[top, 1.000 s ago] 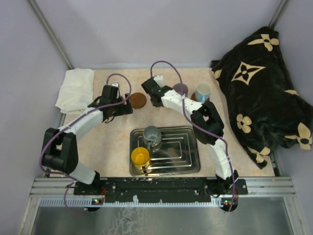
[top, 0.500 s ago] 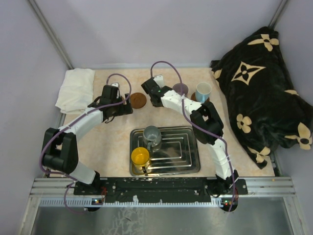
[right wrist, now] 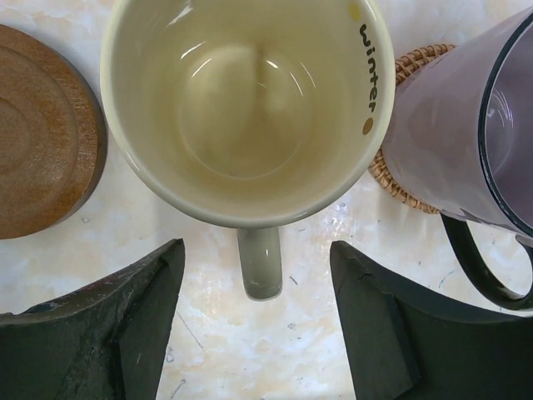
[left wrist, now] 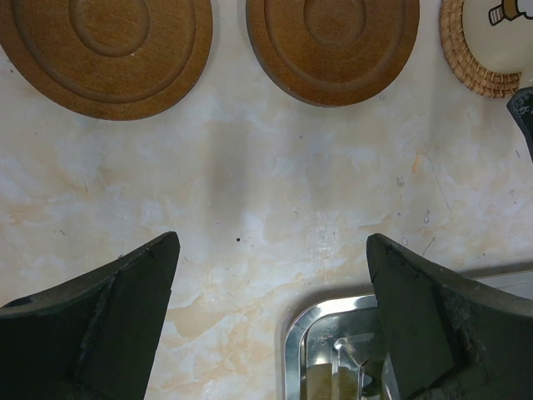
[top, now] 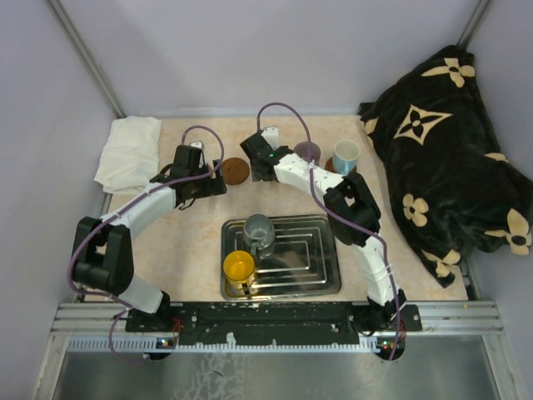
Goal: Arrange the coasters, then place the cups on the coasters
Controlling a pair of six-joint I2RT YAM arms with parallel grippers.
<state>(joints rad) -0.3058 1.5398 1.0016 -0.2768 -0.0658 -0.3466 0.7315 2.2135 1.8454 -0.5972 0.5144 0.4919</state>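
A cream cup (right wrist: 246,100) stands upright on a woven coaster (left wrist: 470,58). Its handle (right wrist: 260,262) points into the gap of my right gripper (right wrist: 258,258), which is open, and neither finger touches it. The purple cup (right wrist: 466,142) stands on a woven coaster (right wrist: 408,167) just to the right, and a brown wooden coaster (right wrist: 42,133) lies to the left. My left gripper (left wrist: 273,250) hangs open over bare table, below two wooden coasters (left wrist: 108,50) (left wrist: 333,42). The light blue cup (top: 346,155) stands at the back right. The grey cup (top: 259,227) and the orange-yellow cup (top: 239,267) are in the tray.
The ridged metal tray (top: 308,262) sits at the near middle, with its corner (left wrist: 333,350) right under my left fingers. A white cloth (top: 129,150) lies at the back left. A black patterned blanket (top: 450,150) covers the right side.
My right gripper has opened and let go of the cream cup's handle. The left arm has not moved.
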